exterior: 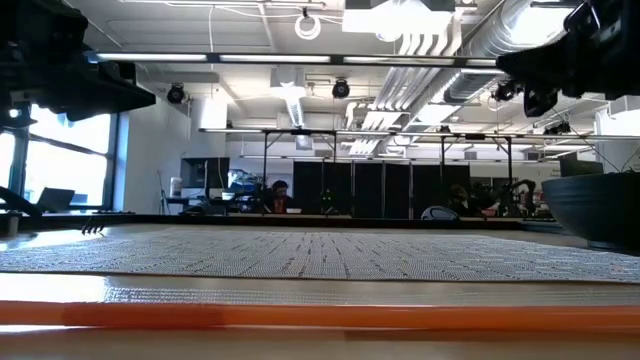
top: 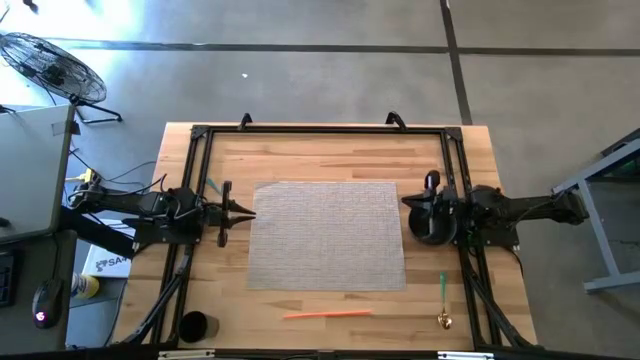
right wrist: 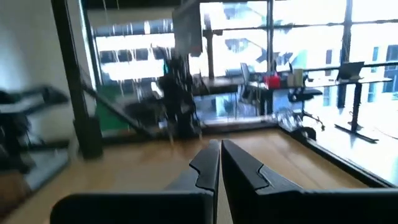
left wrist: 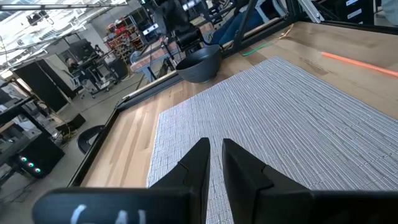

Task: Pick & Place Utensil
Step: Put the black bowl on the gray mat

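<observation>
In the high view the orange utensil (top: 327, 313) lies on the bare table (top: 320, 140) at the bottom centre, just below the woven mat (top: 327, 234). A green-handled spoon (top: 443, 300) lies at the lower right, which the low view does not show. The left gripper (top: 243, 211) waits at the mat's left edge, its fingers (left wrist: 198, 163) nearly together and holding nothing. The right gripper (right wrist: 220, 157), also narrow and holding nothing, is at centre right by the dark bowl (top: 432, 222).
</observation>
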